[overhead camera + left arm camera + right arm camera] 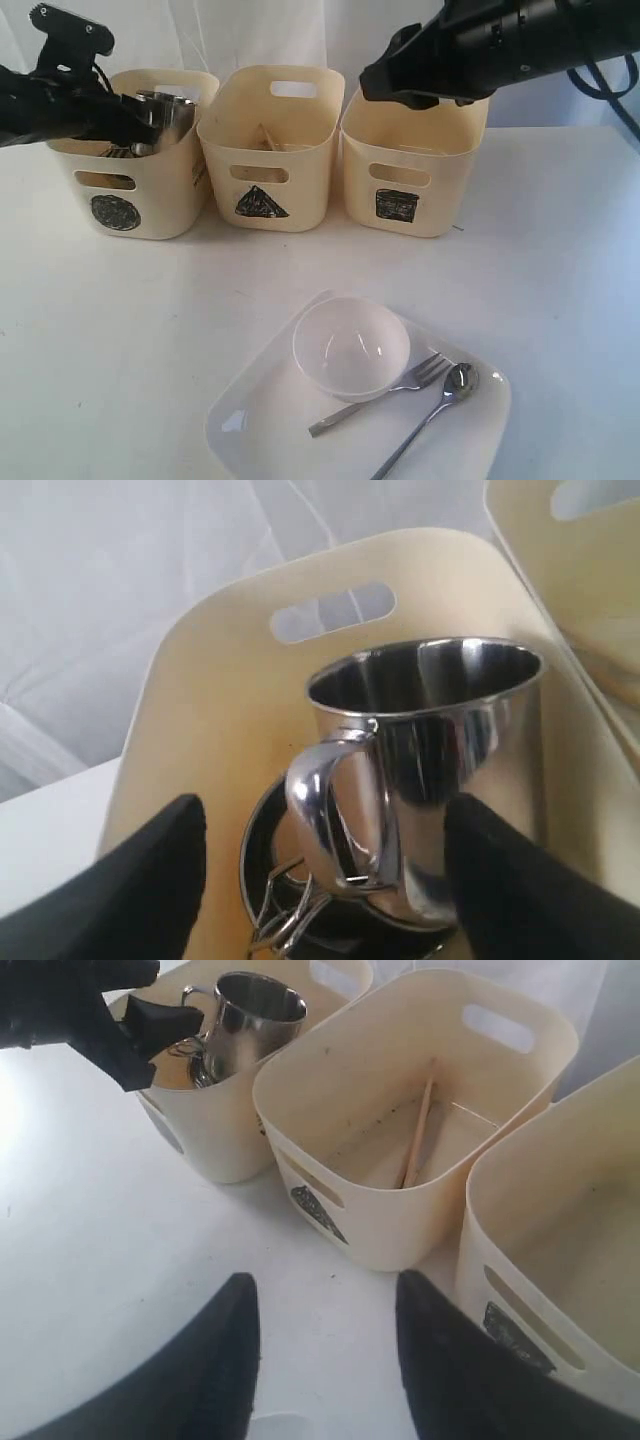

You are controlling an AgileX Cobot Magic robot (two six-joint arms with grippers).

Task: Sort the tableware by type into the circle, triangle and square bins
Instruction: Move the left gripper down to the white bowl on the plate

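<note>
A steel handled mug (430, 770) stands upright in the circle bin (140, 200), on top of another steel piece (262, 870). My left gripper (325, 880) is open around the mug, with its left finger well clear of the handle. In the exterior view the left gripper (140, 120) reaches over that bin's rim. My right gripper (325, 1360) hangs open and empty above the table in front of the bins. Wooden chopsticks (418, 1125) lie in the triangle bin (265, 190). A white plastic bowl (350, 345), a fork (385, 390) and a spoon (440, 400) rest on the white plate (260, 420).
The square bin (405, 195) stands at the right of the row, with my right arm (500, 45) above its back rim. The three bins touch side by side at the back of the white table (100, 330). The plate sits at the table's front edge.
</note>
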